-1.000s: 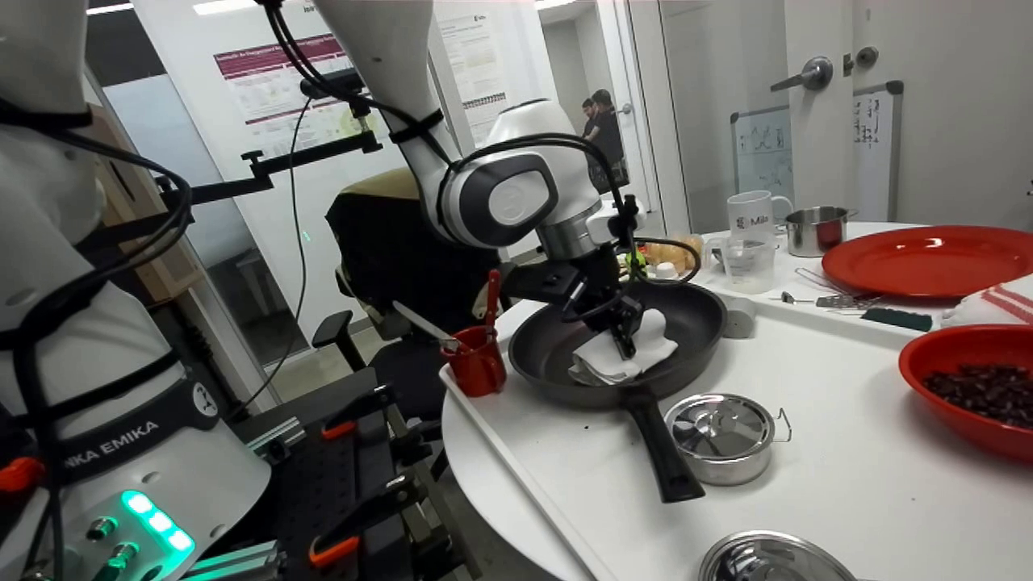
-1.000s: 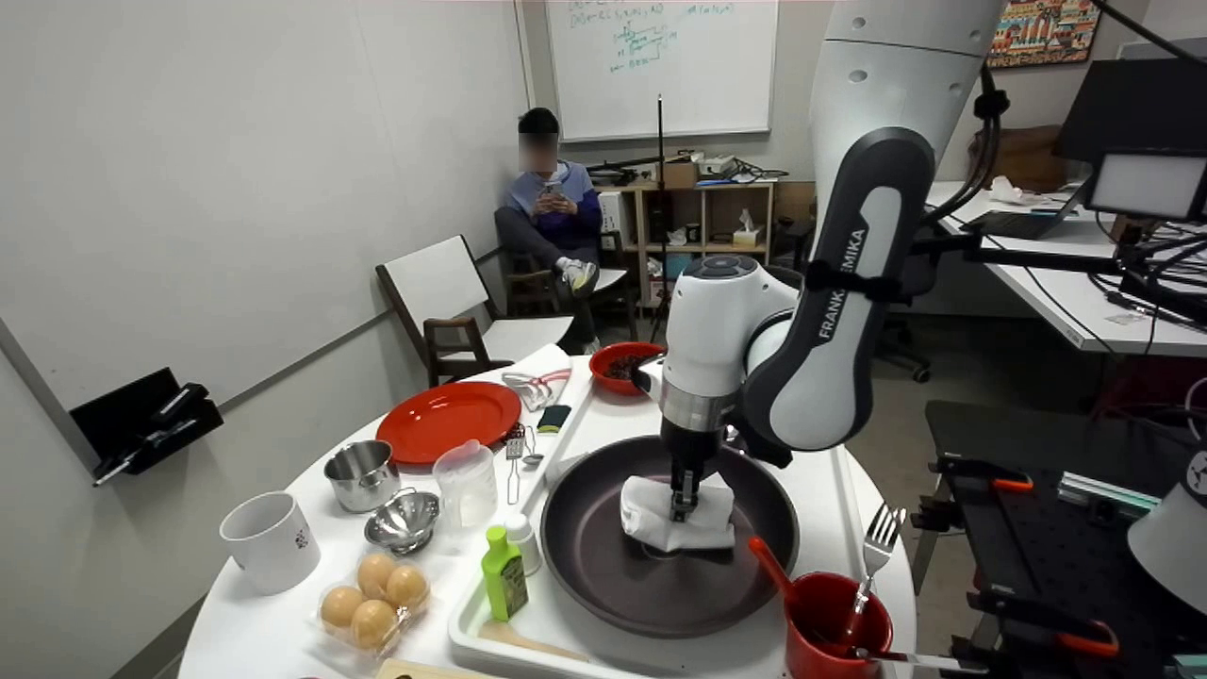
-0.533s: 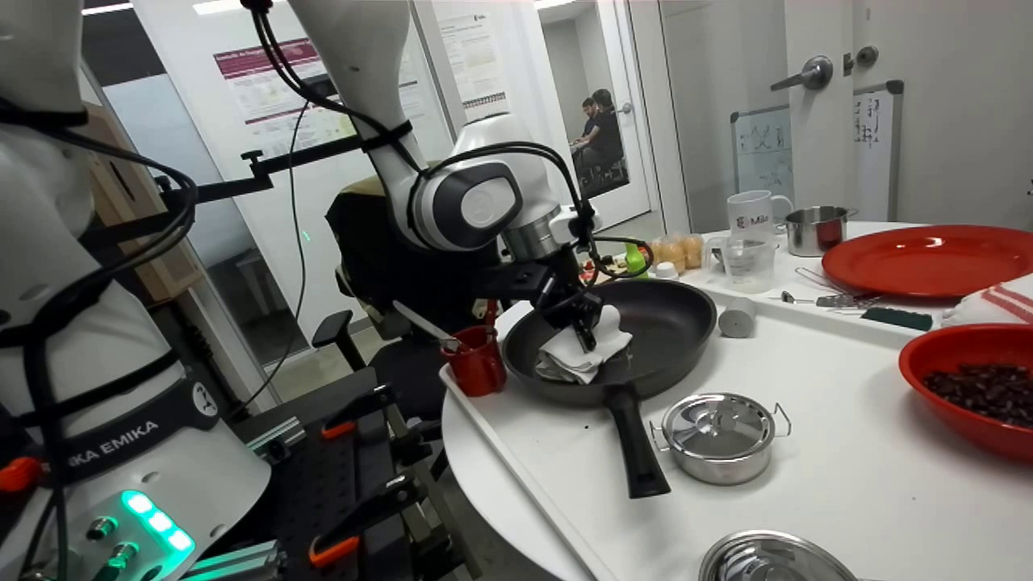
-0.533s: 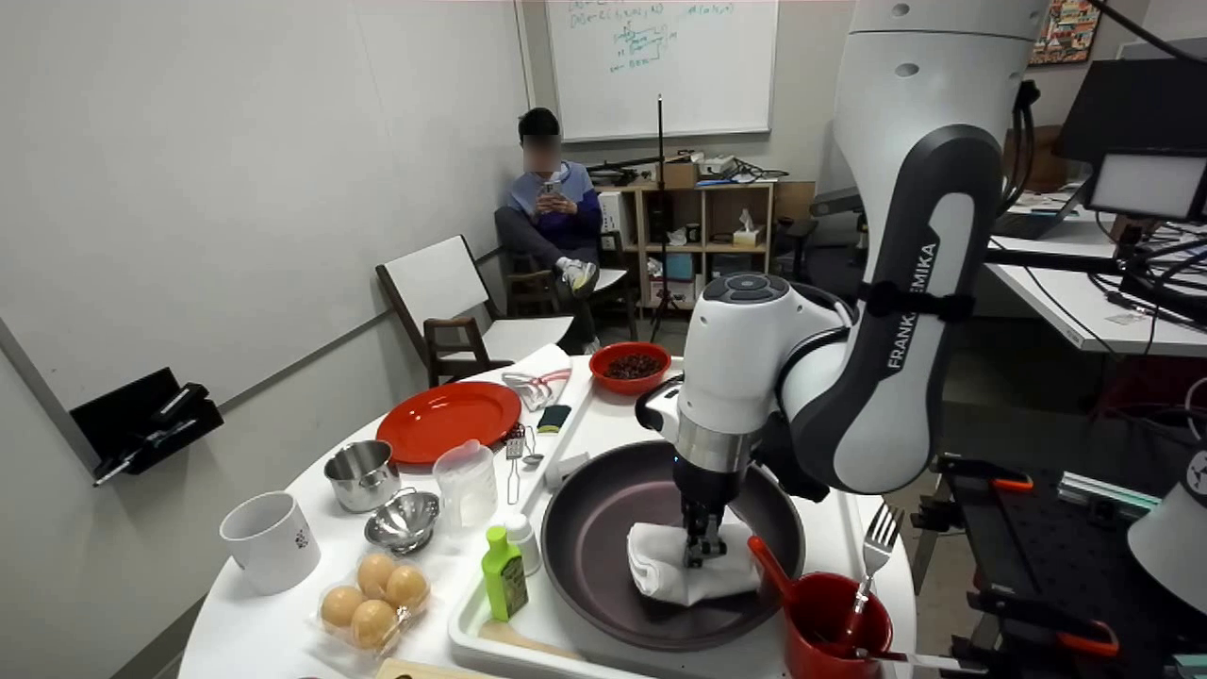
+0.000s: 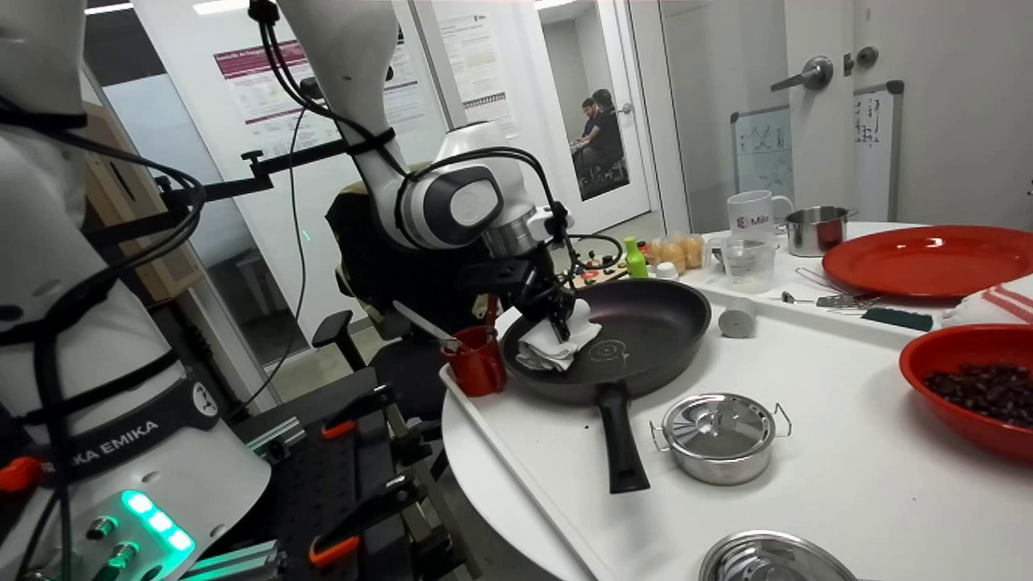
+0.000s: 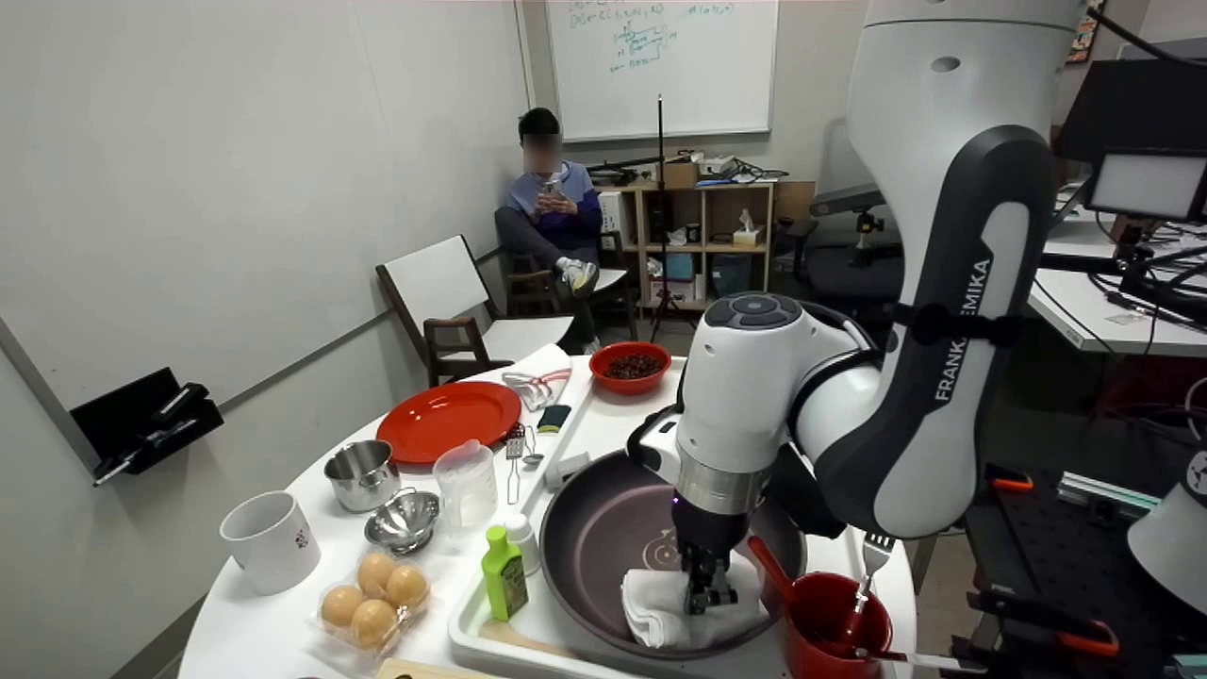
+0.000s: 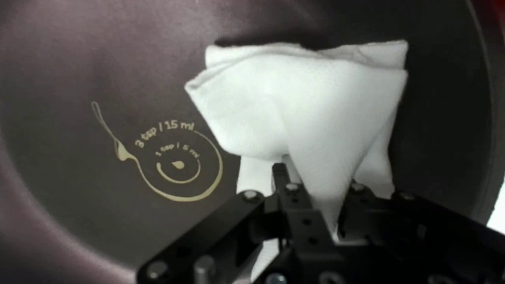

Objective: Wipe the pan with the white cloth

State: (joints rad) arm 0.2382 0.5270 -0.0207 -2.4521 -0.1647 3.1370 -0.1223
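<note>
The gripper (image 7: 318, 179) points down into the frying pan (image 5: 662, 323), its jaws clamped on the white cloth (image 7: 315, 98), a fold of which shows between them in the wrist view; the cloth lies bunched on the pan's floor, off centre, on the side by the red cup (image 5: 478, 369); the yellowish printed marking (image 7: 178, 165) lies just beside it; the pan rests on the white tray (image 5: 522, 478), its long black handle (image 5: 621, 444) near the lidded steel pot (image 5: 720, 460); in an exterior view a fork (image 6: 876, 558) and a red-handled utensil (image 6: 773, 571) lean in the red cup; the green bottle (image 6: 504, 575) stands near the pan's rim; the red plate (image 6: 448, 422) lies farther off on the table (image 6: 250, 632); in both exterior views the red bowl (image 5: 928, 355) holds small dark pieces.
</note>
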